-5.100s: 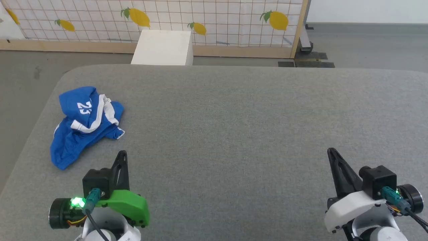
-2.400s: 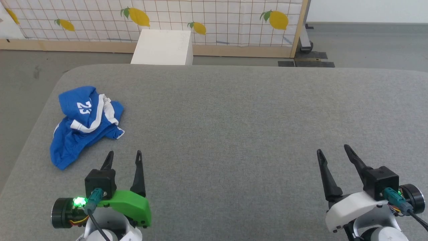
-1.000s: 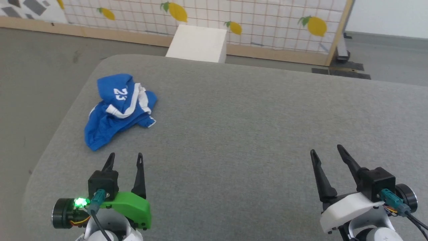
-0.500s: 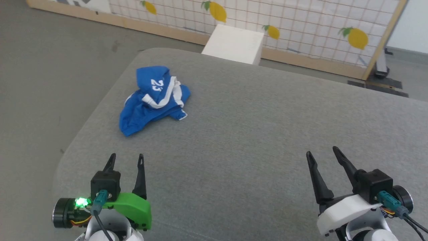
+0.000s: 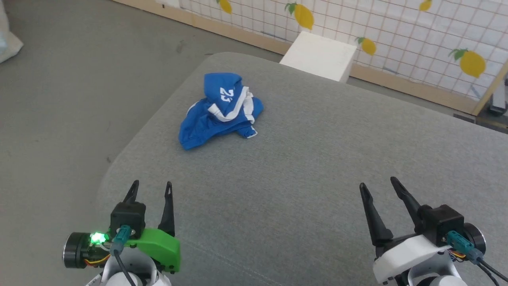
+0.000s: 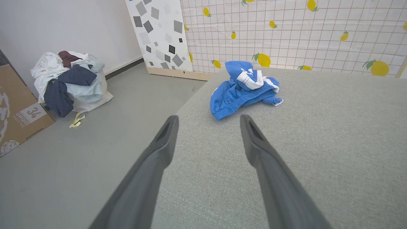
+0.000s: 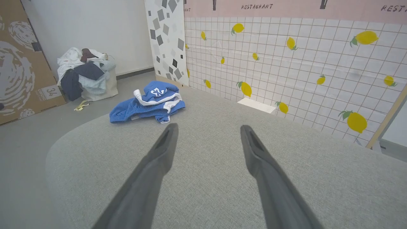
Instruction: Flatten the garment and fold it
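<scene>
The garment (image 5: 219,111) is a crumpled heap of bright blue shorts with white trim and a white "23", lying near the far left corner of the grey padded table (image 5: 317,167). The left wrist view has the garment (image 6: 244,89) ahead of the fingers, and the right wrist view has it (image 7: 148,103) far off to the upper left. My left gripper (image 5: 152,188) hovers open over the table's near left edge, well short of the garment, nothing between its fingers. My right gripper (image 5: 379,186) is open and empty at the near right.
A white box (image 5: 319,55) stands on the floor behind the table, before a lemon-print screen (image 5: 397,24). A pile of clothes (image 6: 68,81) and a cardboard box (image 6: 16,111) sit on the grey floor to the left. The table's left edge drops off beside my left gripper.
The head camera has turned left, so the garment now sits nearer the picture's middle. Both grippers have moved with it and are now open; further back, they were shut.
</scene>
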